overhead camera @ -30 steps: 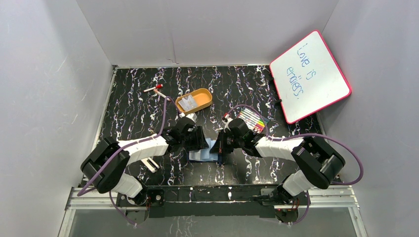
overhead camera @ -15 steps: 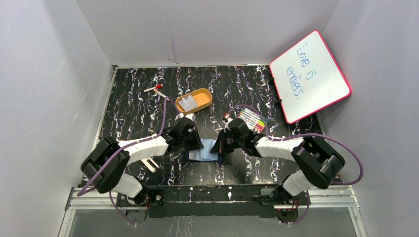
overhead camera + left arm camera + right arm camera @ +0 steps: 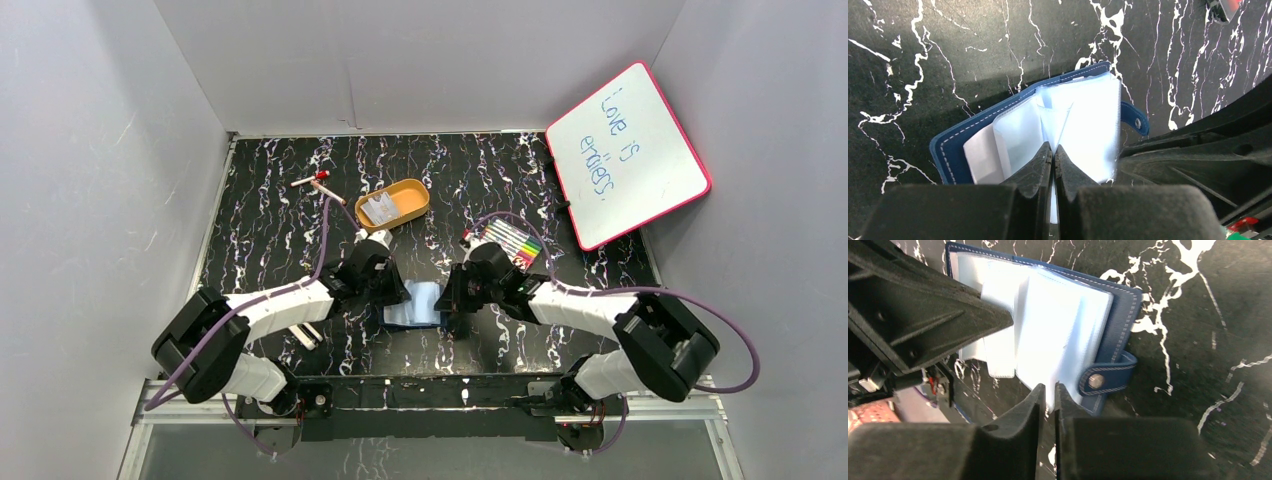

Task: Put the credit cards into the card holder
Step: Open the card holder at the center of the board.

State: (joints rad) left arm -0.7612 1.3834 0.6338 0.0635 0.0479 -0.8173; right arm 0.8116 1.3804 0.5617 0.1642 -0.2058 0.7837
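Observation:
The card holder lies open on the black marbled table between both arms, its navy cover down and its pale clear sleeves fanned upward. My left gripper is shut on one thin sleeve near the middle fold. My right gripper is at the opposite edge beside the snap tab. Its jaws stand a narrow slit apart, with a sleeve's edge at the tips. The credit cards lie in the orange tray, farther back.
A striped pack of markers lies just behind the right gripper. A pink-framed whiteboard leans at the back right. A red-capped pen lies back left. A small white object sits under the left arm. Grey walls enclose the table.
My left gripper has closed onto a sleeve of the card holder. The right jaws have parted slightly, and the right arm's elbow has shifted to the right.

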